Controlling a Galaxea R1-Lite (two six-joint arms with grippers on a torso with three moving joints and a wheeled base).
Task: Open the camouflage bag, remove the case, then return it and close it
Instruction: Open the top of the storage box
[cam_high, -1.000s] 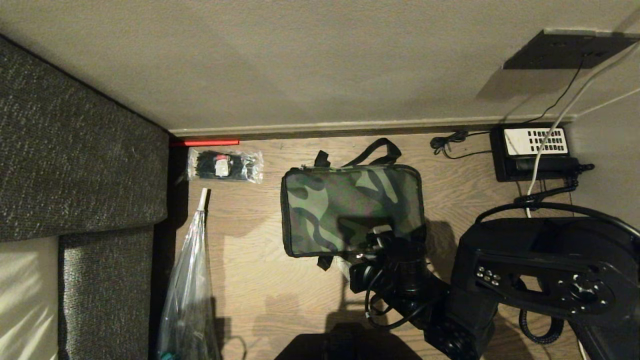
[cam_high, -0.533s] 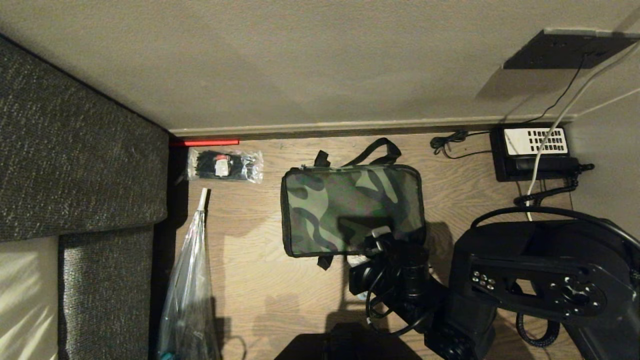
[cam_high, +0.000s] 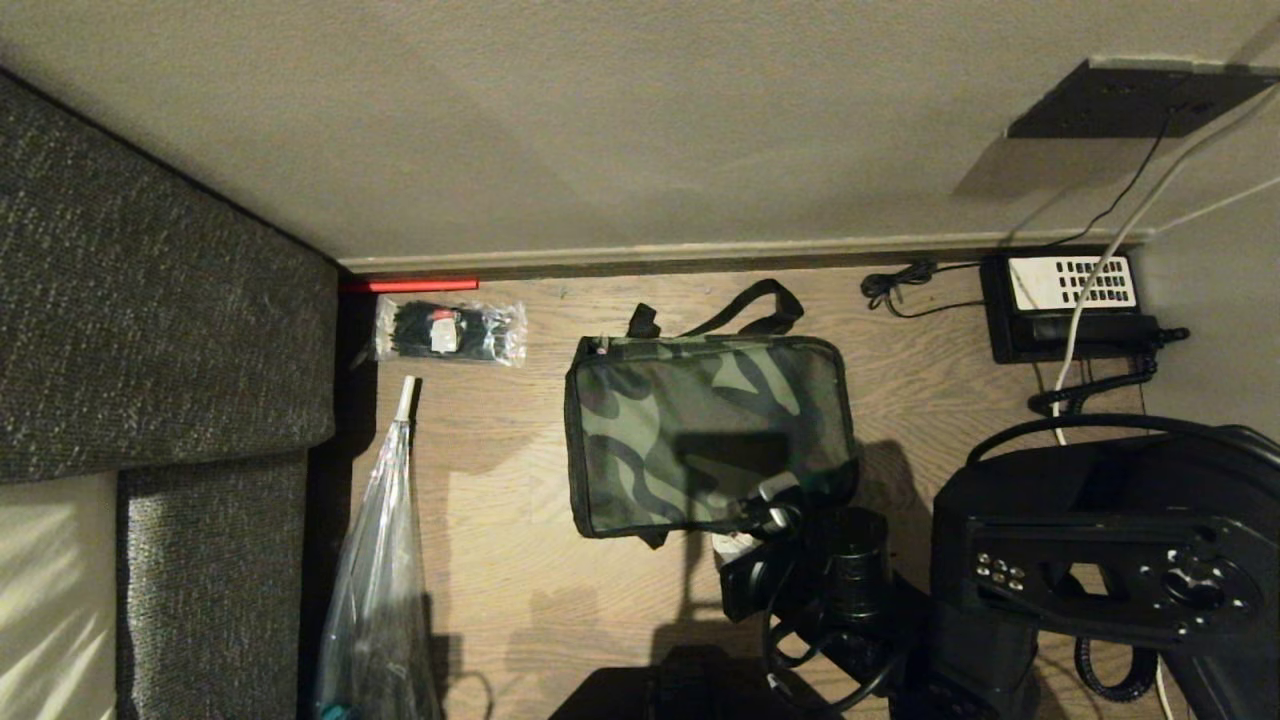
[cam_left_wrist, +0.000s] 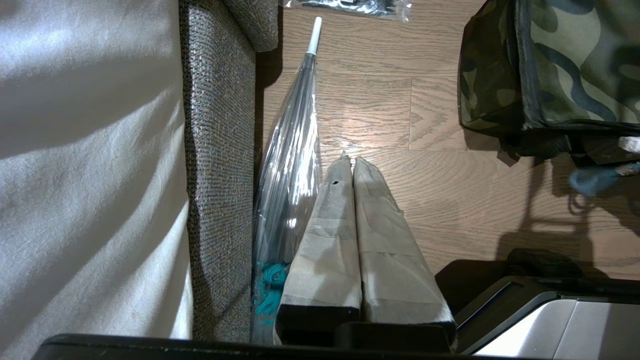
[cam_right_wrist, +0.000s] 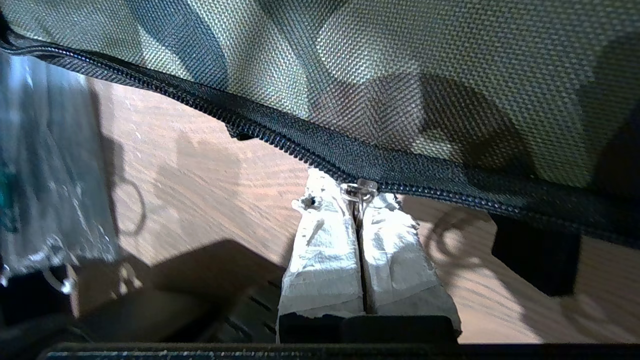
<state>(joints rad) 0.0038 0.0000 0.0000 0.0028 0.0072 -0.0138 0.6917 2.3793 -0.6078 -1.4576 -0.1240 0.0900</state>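
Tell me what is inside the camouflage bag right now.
Nothing inside shows. The camouflage bag lies flat on the wooden floor with its zip closed along the visible edge, so its contents are covered. The right gripper is shut on the zip pull.

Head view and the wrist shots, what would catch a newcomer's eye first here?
First the camouflage bag, lying zipped on the wooden floor in the middle of the head view. At its near edge the right gripper is shut on the zip pull. To the bag's left a folded clear umbrella lies along a grey sofa, with the shut left gripper parked beside it.
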